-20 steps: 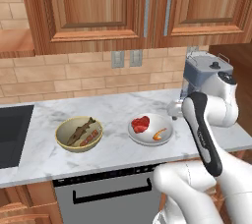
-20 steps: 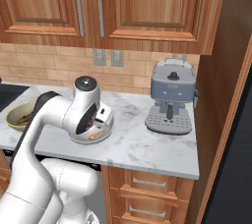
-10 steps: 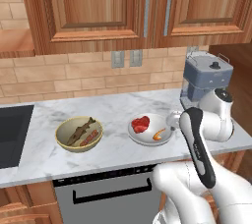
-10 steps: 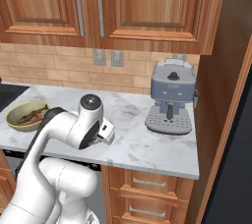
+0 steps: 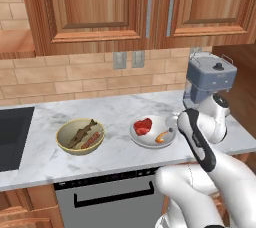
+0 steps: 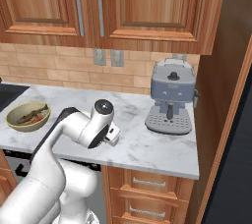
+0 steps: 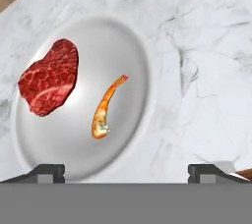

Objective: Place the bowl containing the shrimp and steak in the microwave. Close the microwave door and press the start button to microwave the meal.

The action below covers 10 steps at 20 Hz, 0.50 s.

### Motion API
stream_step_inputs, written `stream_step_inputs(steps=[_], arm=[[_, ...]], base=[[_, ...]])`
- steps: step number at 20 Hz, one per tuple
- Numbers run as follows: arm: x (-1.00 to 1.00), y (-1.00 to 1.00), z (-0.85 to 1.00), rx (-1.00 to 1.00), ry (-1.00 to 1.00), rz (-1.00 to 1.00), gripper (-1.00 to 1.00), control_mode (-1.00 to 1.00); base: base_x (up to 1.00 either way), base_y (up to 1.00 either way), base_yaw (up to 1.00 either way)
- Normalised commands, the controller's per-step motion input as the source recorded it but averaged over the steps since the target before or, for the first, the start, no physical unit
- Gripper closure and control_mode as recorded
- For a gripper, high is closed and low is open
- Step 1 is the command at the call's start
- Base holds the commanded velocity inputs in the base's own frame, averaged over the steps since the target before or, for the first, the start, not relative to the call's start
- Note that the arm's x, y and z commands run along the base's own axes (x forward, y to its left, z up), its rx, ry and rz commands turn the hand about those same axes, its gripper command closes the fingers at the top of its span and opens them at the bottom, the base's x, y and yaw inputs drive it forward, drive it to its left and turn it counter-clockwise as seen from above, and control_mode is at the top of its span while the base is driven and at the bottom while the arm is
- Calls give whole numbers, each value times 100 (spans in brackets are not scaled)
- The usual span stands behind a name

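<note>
The bowl (image 5: 150, 140), shallow and white-grey, rests on the marble counter. It holds the red steak (image 5: 143, 125) on its left and the small orange shrimp (image 5: 161, 136) on its right. The hand view looks down on the bowl (image 7: 113, 46), with the steak (image 7: 49, 77) left of the shrimp (image 7: 104, 112). My gripper (image 7: 127, 173) hovers over the bowl's near right rim. It is open, its fingertips (image 7: 47, 171) wide apart with nothing between them. My forearm covers the hand in the left base view. The microwave and its door are out of view.
A tan bowl with a brown fish (image 5: 80, 136) sits left of the white bowl. A blue-grey coffee machine (image 5: 210, 79) stands at the back right, close behind my arm. A dark cooktop (image 5: 10, 132) lies far left. Wooden cabinets (image 5: 150, 7) hang overhead.
My arm has folded down and forward, bringing the hand low over the right side of the white bowl. The bowls and the coffee machine have stayed put.
</note>
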Motion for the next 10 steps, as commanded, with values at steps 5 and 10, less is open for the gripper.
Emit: stream_step_inputs(steps=[5,10], arm=[[42,-2,-17,4,3,0,-100,-100],[27,0,-31,0,1,0,-100,-100]], base=[[0,0,0],[0,0,0]])
